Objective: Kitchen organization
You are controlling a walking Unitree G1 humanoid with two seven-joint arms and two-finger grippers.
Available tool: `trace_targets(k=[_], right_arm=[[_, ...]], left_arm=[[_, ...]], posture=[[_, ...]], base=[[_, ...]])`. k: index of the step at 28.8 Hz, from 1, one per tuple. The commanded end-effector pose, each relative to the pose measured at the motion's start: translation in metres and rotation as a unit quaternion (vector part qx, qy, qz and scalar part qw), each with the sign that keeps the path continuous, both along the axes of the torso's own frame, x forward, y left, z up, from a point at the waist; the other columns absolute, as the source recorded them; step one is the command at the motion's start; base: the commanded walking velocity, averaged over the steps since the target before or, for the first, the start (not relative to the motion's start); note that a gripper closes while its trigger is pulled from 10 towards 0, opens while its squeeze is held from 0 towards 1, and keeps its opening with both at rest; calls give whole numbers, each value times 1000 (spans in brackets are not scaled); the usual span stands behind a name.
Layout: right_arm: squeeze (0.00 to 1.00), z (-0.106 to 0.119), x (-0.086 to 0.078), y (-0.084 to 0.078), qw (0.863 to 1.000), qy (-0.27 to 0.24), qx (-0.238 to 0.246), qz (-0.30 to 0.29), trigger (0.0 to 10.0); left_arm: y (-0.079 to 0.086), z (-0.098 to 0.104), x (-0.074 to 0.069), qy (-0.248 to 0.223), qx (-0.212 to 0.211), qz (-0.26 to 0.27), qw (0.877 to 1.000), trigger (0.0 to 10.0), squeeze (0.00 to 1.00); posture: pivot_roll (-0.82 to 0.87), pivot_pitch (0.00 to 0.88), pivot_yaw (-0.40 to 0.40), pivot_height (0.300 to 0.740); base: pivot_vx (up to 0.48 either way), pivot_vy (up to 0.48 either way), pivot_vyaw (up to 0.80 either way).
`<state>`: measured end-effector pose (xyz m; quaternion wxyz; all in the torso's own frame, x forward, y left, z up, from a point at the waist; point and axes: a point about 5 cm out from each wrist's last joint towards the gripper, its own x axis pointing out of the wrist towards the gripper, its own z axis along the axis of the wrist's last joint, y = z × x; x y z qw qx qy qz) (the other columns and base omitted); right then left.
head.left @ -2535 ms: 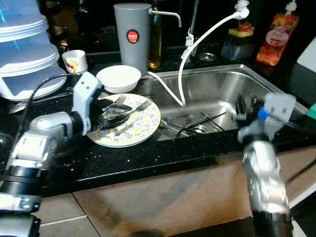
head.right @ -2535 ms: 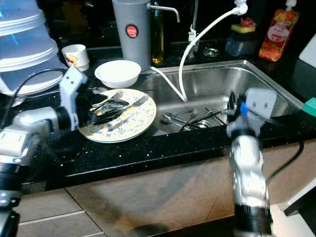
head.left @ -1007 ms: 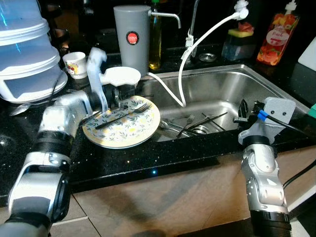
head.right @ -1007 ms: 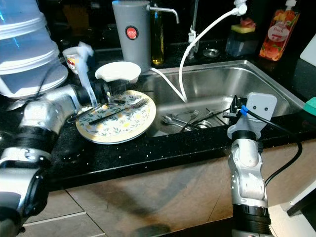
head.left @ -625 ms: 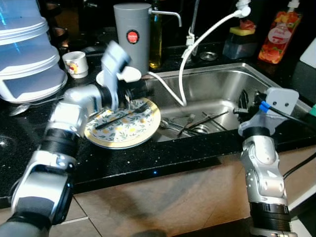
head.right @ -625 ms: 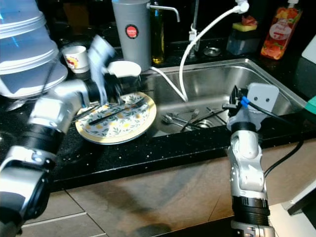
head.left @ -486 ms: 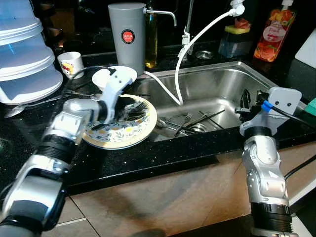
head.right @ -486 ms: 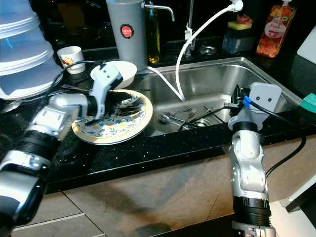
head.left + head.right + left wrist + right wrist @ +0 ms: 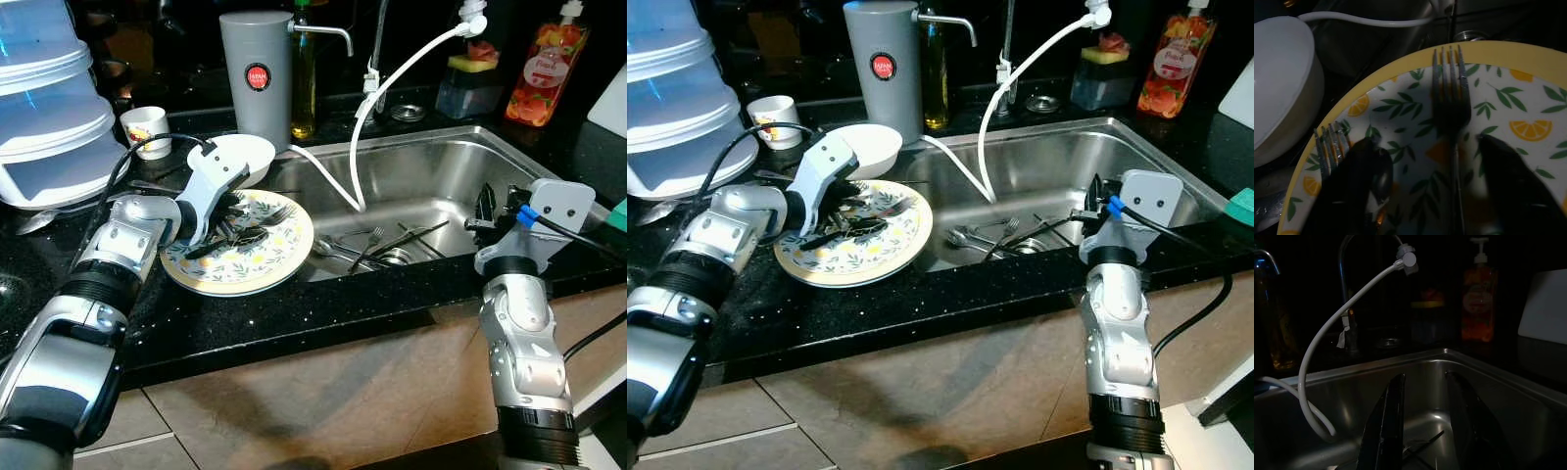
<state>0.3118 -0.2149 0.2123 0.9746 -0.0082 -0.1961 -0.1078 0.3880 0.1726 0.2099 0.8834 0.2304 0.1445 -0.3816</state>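
Observation:
A yellow-rimmed plate (image 9: 260,269) with a lemon pattern lies on the black counter just left of the steel sink (image 9: 446,162). Two forks and a spoon rest on it. My left gripper (image 9: 233,227) is down on the plate, open. In the left wrist view one fork (image 9: 1452,110) lies between the fingers (image 9: 1513,181), and a second fork (image 9: 1330,147) and the spoon sit beside the other finger. More cutlery (image 9: 377,250) lies in the sink bottom. My right gripper (image 9: 1424,377) hovers open over the sink's front right corner, holding nothing.
A white bowl (image 9: 240,155) touches the plate's far side. Behind stand a grey jug (image 9: 257,73), a small cup (image 9: 147,125), stacked plastic containers (image 9: 44,108) and an oil bottle (image 9: 304,78). A white hose (image 9: 392,88) hangs into the sink. An orange bottle (image 9: 534,64) stands far right.
A second ago my left gripper was lifted up near the white bowl; it has come back down onto the plate over the forks. The right arm has barely moved.

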Motion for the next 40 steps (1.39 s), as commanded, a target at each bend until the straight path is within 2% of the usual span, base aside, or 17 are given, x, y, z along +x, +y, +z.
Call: trace_targets(k=[1,8,14,16,17,18,20,21,23,25,26,28,29,32,33,38,40], right_arm=[[0,4,1,1,1000,-7,2,-1,10000],[0,4,2,0,1000,-7,2,-1,10000],[0,4,3,-1,1000,-5,1,-2,10000],[0,5,3,-2,1000,-6,1,-2,10000],[0,5,3,-2,1000,-6,1,-2,10000],[0,5,3,-2,1000,-5,2,-3,10000],[0,5,3,-2,1000,-5,2,-3,10000],[0,5,4,-2,1000,-5,1,-1,10000],[0,5,4,-2,1000,-5,1,-1,10000],[0,7,4,-1,1000,-7,1,1,10000],[0,7,5,-1,1000,-8,2,2,10000],[0,7,5,-1,1000,-8,2,2,10000],[0,8,5,1,1000,-9,2,4,10000],[0,9,5,1,1000,-11,3,4,10000],[0,8,5,1,1000,-10,4,4,10000],[0,7,5,0,1000,-8,3,4,10000],[0,7,5,0,1000,-9,4,4,10000]], left_arm=[[10,-48,-12,76,62,2,995,0,0],[-4,-59,-18,52,109,-51,991,0,0],[-26,-54,-22,31,92,-98,990,0,0],[-41,-16,-10,-13,-53,-63,997,0,0],[-41,-16,-10,-13,-53,-63,997,0,0],[-44,3,-4,-31,-118,-41,992,0,0],[-44,3,-4,-31,-118,-41,992,0,0],[-44,23,0,-53,-180,-25,982,0,0],[-44,23,0,-53,-180,-25,982,0,0],[-44,44,1,-75,-232,-22,970,0,0],[-40,67,1,-107,-273,-22,956,10000,0],[-40,67,1,-107,-273,-22,956,10000,0],[-30,93,-2,-158,-283,-17,946,10000,0],[-25,94,-1,-169,-256,-8,952,10000,0],[-21,84,-1,-167,-206,-6,964,10000,1000],[-7,61,-3,-149,-117,-8,982,10000,1000],[-5,61,-3,-149,-123,-5,981,10000,1000]], posture=[[-15,0,53,740],[-10,0,47,740],[-11,0,43,740],[-12,0,34,740],[-12,0,34,740],[-12,0,34,740],[-12,0,34,740],[-11,0,34,740],[-11,0,34,740],[-11,0,34,740],[-15,0,29,740],[-15,0,29,740],[-23,0,32,740],[-23,0,32,740],[-23,0,32,740],[-14,0,37,740],[-8,0,28,740]], base=[[0,0,0],[0,0,0],[0,0,0],[0,0,0],[0,0,0],[0,0,0],[0,0,0],[0,0,0],[0,0,0],[0,0,0],[0,0,0],[0,0,0],[0,0,0],[0,0,0],[0,0,0],[0,0,0],[0,0,0]])
